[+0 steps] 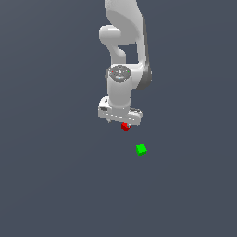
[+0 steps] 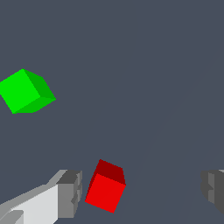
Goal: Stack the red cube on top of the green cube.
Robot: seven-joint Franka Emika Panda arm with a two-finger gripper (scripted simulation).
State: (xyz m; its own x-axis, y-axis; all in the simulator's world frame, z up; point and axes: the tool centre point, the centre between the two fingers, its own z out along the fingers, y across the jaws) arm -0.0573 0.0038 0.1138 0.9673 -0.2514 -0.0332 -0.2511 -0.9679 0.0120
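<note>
One white robot arm (image 1: 124, 51), its upper part cut off by the picture's edge, hangs over a plain dark grey worktop (image 1: 55, 185) with its gripper (image 1: 121, 121) low above one red cube (image 1: 125, 127), whose top the gripper partly hides in the exterior view. The wrist view shows the gripper (image 2: 142, 192) spread wide, the red cube (image 2: 105, 187) between its fingers (image 2: 70, 194), nearer one and touching neither. One green cube (image 1: 141, 149) sits apart, toward the exterior view's right and lower down.

A flat, plain dark slate-grey bench (image 1: 55, 185) fills both views edge to edge. Its surface is smooth and matte, uniformly coloured, with no markings or texture, and no border shows in either view.
</note>
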